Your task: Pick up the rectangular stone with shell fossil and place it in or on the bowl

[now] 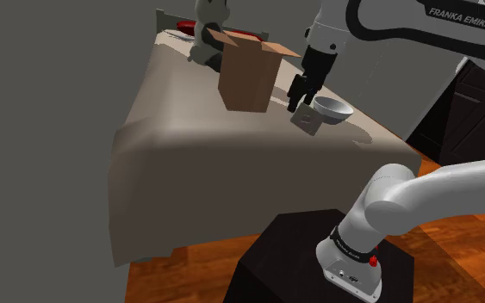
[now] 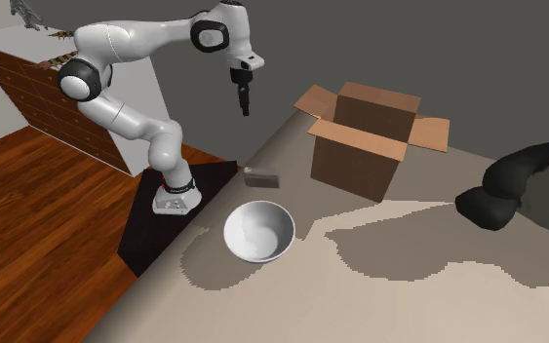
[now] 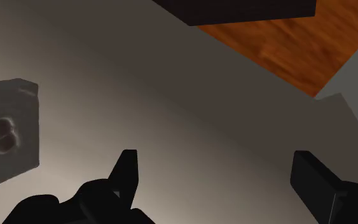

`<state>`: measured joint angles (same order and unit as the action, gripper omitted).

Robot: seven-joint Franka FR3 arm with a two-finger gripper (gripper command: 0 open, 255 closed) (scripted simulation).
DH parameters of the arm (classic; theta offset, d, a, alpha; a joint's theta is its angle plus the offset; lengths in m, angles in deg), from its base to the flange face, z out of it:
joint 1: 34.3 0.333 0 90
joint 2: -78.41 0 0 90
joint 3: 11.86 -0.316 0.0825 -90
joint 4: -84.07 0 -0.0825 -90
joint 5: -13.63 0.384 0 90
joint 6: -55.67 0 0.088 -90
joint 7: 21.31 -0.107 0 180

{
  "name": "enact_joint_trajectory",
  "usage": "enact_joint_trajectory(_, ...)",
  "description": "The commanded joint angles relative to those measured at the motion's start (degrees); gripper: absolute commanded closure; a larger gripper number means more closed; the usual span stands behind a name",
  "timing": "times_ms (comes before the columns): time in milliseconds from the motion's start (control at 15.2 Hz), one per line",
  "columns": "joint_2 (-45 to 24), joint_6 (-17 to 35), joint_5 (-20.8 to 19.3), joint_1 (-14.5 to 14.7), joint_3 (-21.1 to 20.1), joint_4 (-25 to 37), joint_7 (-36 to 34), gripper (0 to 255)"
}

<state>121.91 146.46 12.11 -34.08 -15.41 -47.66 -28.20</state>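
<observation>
Pincer (image 3: 215,159) noted released, fingers spread, nothing clasped; grey stone (image 3: 9,133) with shell mark is seen standing on edge on beige surface (image 2: 409,292) below, outside one finger, untouched; white bowl (image 2: 259,232) near; cardboard box (image 2: 370,136) farther.
</observation>
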Motion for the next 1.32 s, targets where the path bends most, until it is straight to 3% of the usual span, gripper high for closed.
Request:
enact_joint_trajectory(0,0.0,0.0,0.0,0.0,0.0,0.0,0.0,0)
enact_joint_trajectory(726,-7.8,4.7,-1.6,-4.7,17.3,2.5,13.8,0)
enact_joint_trajectory(1254,-19.1,7.0,1.2,-6.3,30.0,8.9,25.0,0)
